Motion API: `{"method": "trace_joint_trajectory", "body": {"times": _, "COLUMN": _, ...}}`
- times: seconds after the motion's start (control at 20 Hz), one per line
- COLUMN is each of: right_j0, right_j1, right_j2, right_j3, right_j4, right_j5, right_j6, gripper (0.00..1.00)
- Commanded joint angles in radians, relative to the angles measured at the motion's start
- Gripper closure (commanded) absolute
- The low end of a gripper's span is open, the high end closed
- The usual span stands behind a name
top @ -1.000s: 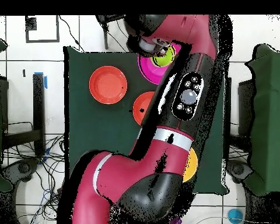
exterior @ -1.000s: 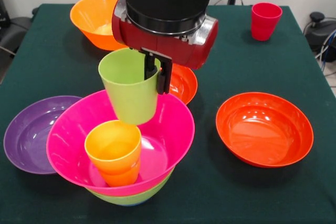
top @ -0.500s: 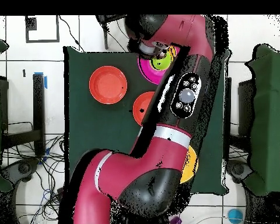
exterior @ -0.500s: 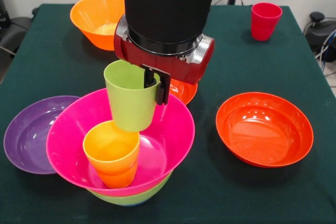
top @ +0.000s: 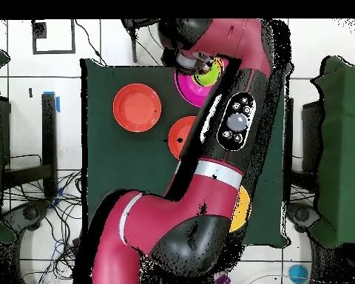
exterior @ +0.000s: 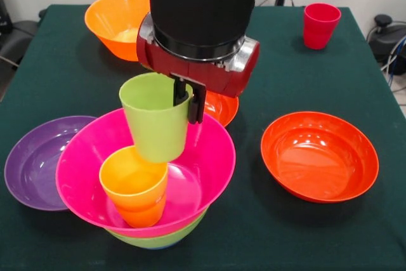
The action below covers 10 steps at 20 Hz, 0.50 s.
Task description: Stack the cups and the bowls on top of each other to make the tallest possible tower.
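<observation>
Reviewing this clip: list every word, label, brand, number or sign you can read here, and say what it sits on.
None can be read.
The green cup, yellow-orange cup, red cup and the bowls, such as the magenta bowl, are plain plastic with no print.
The gripper and the arm's round buttons show no legible marking.

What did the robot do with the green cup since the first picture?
The gripper kept its pinch on the rim of the lime green cup and carried it a little lower in the front view, so its base now hangs just over the yellow-orange cup in the magenta bowl. Nothing was let go. The red cup and the other bowls stayed where they were.
</observation>
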Motion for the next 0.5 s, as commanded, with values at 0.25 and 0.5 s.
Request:
{"method": "trace_joint_trajectory", "body": {"times": 0.25, "right_j0": 0.009, "right_j1": -0.129, "right_j2": 0.106, "right_j3": 0.109, "right_j4": -0.067, "right_j5": 0.133, "right_j6": -0.123, "gripper": 1.00}}
{"method": "trace_joint_trajectory", "body": {"times": 0.5, "right_j0": 0.000, "right_j1": -0.143, "right_j2": 0.110, "right_j3": 0.114, "right_j4": -0.071, "right_j5": 0.153, "right_j6": -0.128, "gripper": 1.00}}
